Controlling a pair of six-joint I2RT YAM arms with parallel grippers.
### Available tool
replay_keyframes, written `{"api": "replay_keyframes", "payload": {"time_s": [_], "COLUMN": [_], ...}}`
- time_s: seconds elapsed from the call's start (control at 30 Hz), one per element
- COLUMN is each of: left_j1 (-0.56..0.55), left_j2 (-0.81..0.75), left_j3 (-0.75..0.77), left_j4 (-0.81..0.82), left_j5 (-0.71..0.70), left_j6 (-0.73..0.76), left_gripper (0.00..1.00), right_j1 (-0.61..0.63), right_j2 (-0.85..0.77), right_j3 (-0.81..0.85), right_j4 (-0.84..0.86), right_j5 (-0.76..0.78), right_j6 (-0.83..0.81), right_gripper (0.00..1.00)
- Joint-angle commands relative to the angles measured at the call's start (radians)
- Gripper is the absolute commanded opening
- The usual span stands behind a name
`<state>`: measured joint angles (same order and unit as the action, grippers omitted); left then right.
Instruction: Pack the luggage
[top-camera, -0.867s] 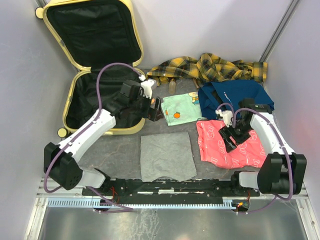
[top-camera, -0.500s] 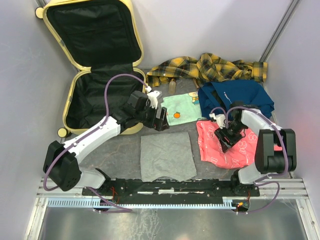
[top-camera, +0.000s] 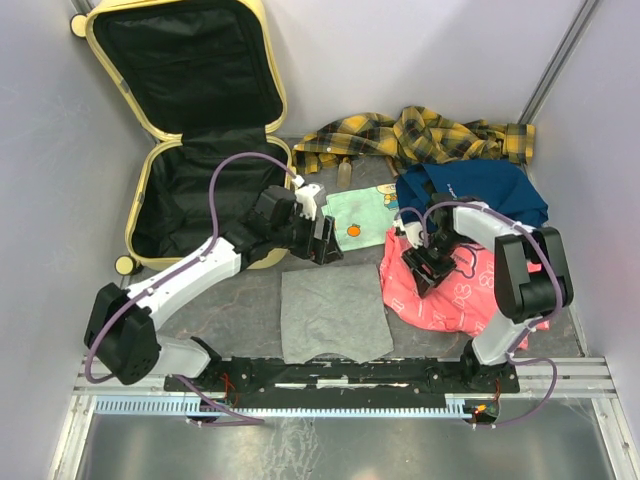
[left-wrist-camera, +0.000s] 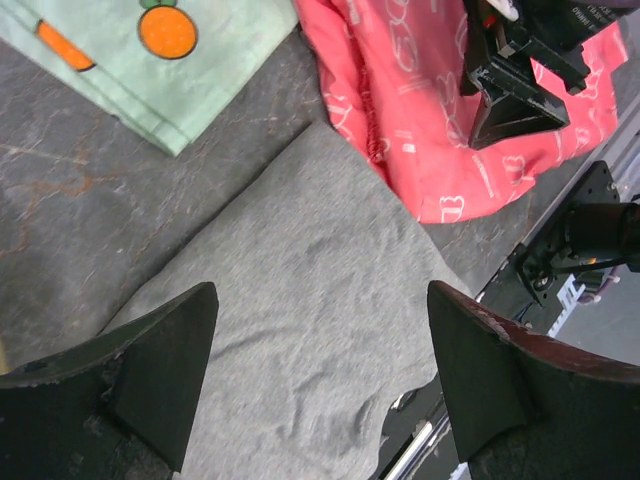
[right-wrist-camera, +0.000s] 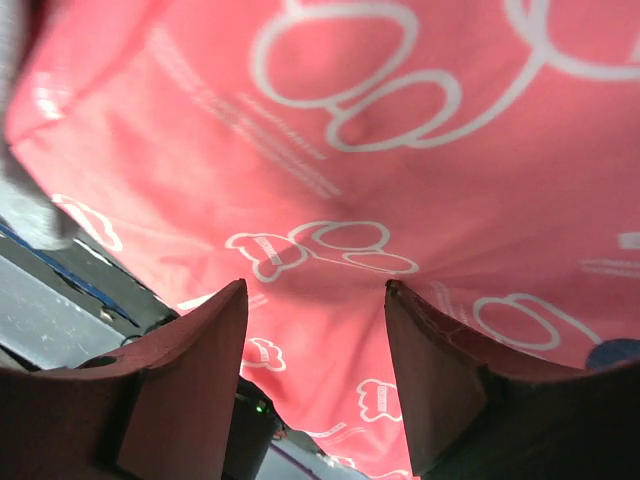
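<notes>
- The luggage (top-camera: 180, 200) lies open in the far left corner of the bench (top-camera: 250, 290). Its lid leans on the back wall, and no garment shows on the black lining of its base.
- Five cloths lie outside it:
  - a grey cloth (top-camera: 335, 315) at the middle of the near edge;
  - a mint cloth with orange prints (top-camera: 365, 215) at mid-bench;
  - a pink printed cloth (top-camera: 450, 295) toward the right edge;
  - a navy garment (top-camera: 470, 190) beyond the pink one;
  - a yellow plaid cloth (top-camera: 420, 135) along the far edge.
- The left pincer (top-camera: 323, 238) hangs over the mint cloth's near left corner. Its jaws are spread wide and hold nothing, and its wrist view looks down on the grey cloth.
- The right pincer (top-camera: 418, 268) is down on the left part of the pink cloth with its jaws partway apart. No fold is pinched between them.
- The step in hand looks like taking up the pink cloth, so packing is at an early stage.
- Next, the right pincer likely needs a firm pinch on a fold and a lift clear of the bench. The luggage is well apart from it, so a handover to the left arm may suit the carry.
</notes>
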<state>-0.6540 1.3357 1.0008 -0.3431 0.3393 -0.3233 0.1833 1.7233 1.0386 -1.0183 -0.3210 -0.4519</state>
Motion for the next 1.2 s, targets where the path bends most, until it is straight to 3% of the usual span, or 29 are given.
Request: {"api": "replay_keyframes", "payload": {"time_s": [0.0, 0.17, 0.33, 0.5, 0.67, 0.93, 1.17], "left_j1": [-0.06, -0.173, -0.27, -0.322, -0.327, -0.32, -0.311], "left_j2": [0.074, 0.181, 0.306, 0.438, 0.573, 0.703, 0.757], "left_j3": [0.029, 0.076, 0.174, 0.291, 0.387, 0.507, 0.536], "left_j4": [0.14, 0.234, 0.248, 0.241, 0.23, 0.199, 0.179], "left_j5": [0.009, -0.09, -0.183, -0.254, -0.281, -0.338, -0.315], "left_j6": [-0.086, -0.157, -0.185, -0.205, -0.201, -0.154, -0.149], "left_gripper": [0.9, 0.89, 0.9, 0.9, 0.92, 0.95, 0.98], "right_j1": [0.0, -0.068, -0.301, -0.58, -0.763, -0.962, -0.987], "right_j2": [-0.137, -0.319, -0.368, -0.38, -0.32, -0.143, -0.02], "right_j3": [0.095, 0.171, 0.194, 0.17, 0.172, 0.19, 0.196], "right_j4": [-0.008, -0.121, -0.242, -0.276, -0.254, -0.11, -0.041], "right_j5": [-0.093, 0.037, 0.106, 0.11, 0.135, 0.19, 0.119], "right_j6": [0.024, 0.084, 0.051, -0.025, -0.063, -0.062, -0.073], "right_gripper": [0.68, 0.86, 0.99, 1.0, 1.0, 0.99, 0.99]}}
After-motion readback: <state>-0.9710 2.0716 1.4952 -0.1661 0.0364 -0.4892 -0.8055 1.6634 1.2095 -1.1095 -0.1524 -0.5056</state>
